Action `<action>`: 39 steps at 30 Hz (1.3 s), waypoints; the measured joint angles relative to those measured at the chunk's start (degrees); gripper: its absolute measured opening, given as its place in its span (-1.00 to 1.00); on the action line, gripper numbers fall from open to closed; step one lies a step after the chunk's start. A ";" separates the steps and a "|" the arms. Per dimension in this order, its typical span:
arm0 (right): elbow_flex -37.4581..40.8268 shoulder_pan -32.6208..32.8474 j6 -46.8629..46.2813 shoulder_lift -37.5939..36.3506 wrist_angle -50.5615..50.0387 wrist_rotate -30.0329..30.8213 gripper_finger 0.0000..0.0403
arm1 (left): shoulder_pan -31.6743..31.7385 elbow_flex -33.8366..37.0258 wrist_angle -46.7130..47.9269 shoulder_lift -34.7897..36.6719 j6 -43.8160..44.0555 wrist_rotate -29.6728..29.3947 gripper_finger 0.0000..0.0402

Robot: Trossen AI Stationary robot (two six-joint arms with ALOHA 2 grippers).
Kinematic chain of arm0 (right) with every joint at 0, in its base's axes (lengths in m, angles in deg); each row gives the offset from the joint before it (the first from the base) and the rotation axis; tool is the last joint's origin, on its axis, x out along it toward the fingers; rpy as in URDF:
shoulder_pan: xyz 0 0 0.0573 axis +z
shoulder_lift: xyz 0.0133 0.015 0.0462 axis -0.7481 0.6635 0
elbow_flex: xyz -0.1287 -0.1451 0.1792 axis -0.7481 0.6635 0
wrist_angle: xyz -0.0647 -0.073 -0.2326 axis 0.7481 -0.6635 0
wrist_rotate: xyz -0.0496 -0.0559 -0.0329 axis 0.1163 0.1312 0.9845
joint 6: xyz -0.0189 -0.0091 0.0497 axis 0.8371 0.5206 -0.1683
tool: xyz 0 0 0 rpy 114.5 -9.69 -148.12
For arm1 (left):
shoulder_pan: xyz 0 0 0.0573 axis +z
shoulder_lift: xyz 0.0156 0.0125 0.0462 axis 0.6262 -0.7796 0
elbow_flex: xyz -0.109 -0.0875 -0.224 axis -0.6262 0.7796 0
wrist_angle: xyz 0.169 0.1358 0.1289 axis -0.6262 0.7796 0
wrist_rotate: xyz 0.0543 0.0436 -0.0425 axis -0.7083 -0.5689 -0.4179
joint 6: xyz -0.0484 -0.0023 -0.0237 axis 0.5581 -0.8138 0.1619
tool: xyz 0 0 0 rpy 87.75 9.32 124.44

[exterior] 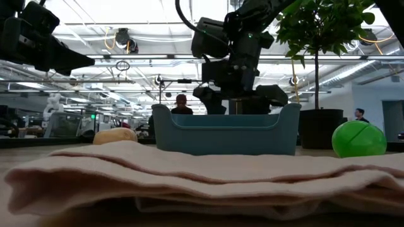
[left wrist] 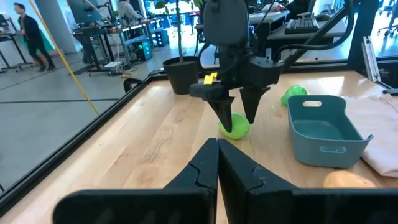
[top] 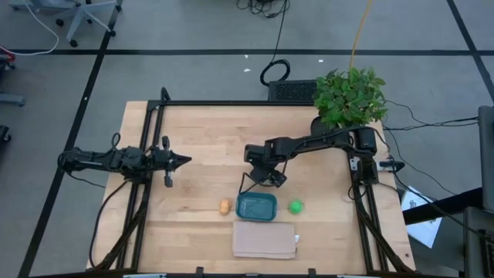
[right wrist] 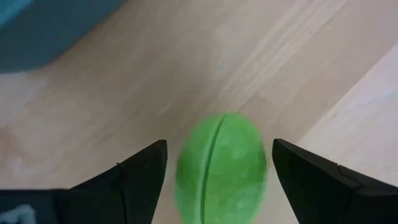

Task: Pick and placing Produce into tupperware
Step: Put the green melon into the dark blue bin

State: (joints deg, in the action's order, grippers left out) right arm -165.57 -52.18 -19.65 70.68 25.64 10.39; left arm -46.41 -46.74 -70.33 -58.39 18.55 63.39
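Note:
A lime-green piece of produce [right wrist: 221, 171] lies on the wooden table just beyond the tupperware's far side. My right gripper [right wrist: 217, 144] points steeply down over it, open, with one finger on either side and a gap on both. From above the gripper [top: 267, 177] hides that piece. The teal tupperware [top: 256, 206] stands near the front of the table, with a yellow-orange piece [top: 225, 206] at its left and a bright green ball [top: 296, 206] at its right. My left gripper [top: 179, 161] waits shut at the table's left, level and touching nothing.
A folded tan cloth [top: 265, 239] lies at the front edge, just before the tupperware. A leafy potted plant [top: 351, 96] stands at the far right corner by the right arm's base. Bare wood lies between the two arms.

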 joint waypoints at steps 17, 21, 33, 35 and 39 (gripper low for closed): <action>0.04 -0.04 -1.09 0.20 0.00 -0.10 0.10 | -0.01 0.00 0.04 -0.02 -0.02 -0.02 -0.95; 0.04 -0.04 -1.10 0.18 0.02 -0.11 0.02 | 0.00 0.00 0.05 0.00 0.00 -0.02 -0.95; 0.04 -0.04 -1.07 0.16 -0.01 0.79 0.02 | -0.01 0.00 0.07 -0.01 0.25 -0.04 -0.95; 0.04 -0.02 -0.83 0.16 -0.07 2.78 0.02 | -0.01 0.00 0.07 -0.02 0.24 -0.04 -0.95; 0.04 -0.07 -0.25 0.16 -0.69 4.52 0.01 | -0.01 0.00 0.07 -0.02 0.24 -0.04 -0.95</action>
State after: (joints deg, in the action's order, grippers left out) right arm -165.53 -52.24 -19.91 70.84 24.95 14.91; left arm -46.42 -46.74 -70.27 -58.41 18.79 63.35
